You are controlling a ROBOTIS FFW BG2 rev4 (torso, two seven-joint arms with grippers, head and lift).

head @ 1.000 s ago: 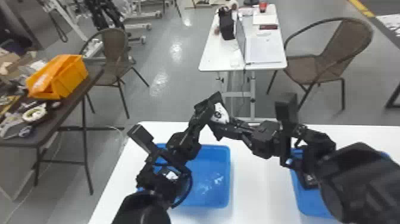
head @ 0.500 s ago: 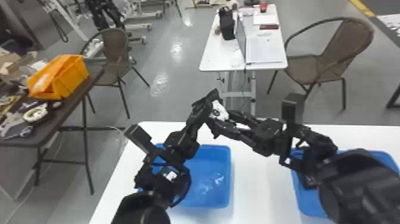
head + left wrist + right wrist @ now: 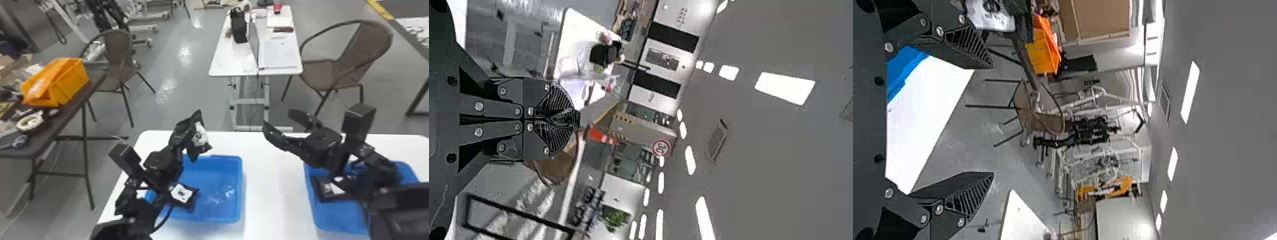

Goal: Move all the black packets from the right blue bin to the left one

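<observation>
In the head view, gripping a black packet (image 3: 201, 138) in the left gripper (image 3: 189, 129) over the left blue bin (image 3: 223, 178), with a second packet (image 3: 182, 193) inside, a third packet (image 3: 332, 188) in the right blue bin (image 3: 338, 217), and fingers spread on the right gripper (image 3: 278, 118); in the left wrist view, closed fingers; in the right wrist view, wide-open ones.

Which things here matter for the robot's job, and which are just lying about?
Part of the job:
- held packet
- left gripper
- right gripper
- left blue bin, with a packet
- right blue bin, likewise

Just lying about:
- orange bin
- red cup
- black bag
</observation>
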